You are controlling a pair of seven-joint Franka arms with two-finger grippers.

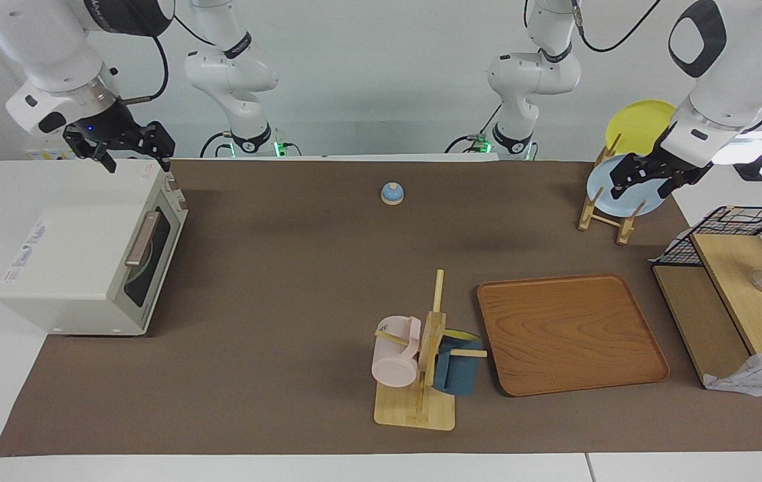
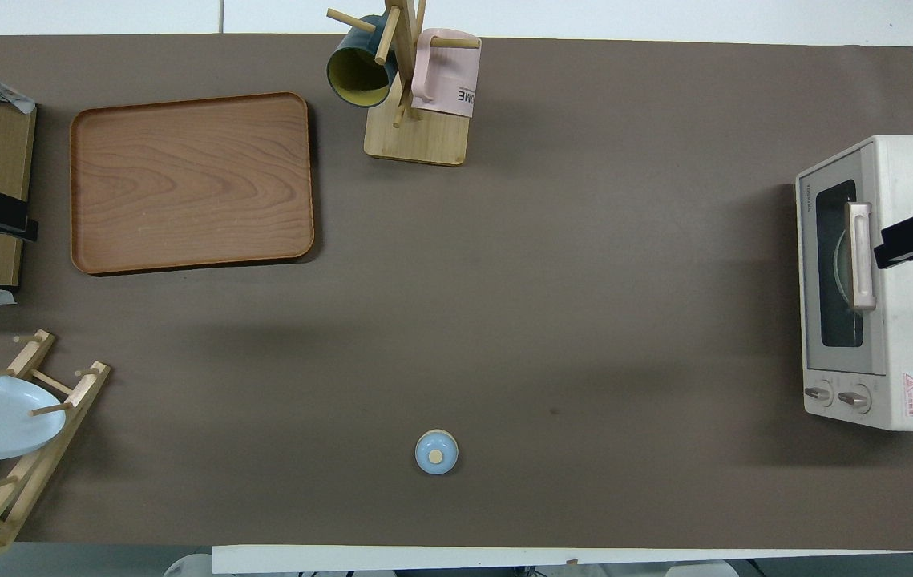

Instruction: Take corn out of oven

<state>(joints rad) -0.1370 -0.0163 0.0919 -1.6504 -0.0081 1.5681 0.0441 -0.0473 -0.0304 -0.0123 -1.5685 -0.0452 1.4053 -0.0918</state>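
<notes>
Brown bench [image 1: 300, 281] carries the shut oven [image 1: 79, 261], corn unseen inside, so the right end effector [image 1: 128, 148], fingers spread above it, should hook the handle [image 1: 142, 238] squarely while the left end effector [image 1: 645, 179], also spread, waits.

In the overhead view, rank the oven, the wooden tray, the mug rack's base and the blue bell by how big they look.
1. oven, partly cut off at the view's edge
2. wooden tray
3. mug rack's base
4. blue bell
</notes>
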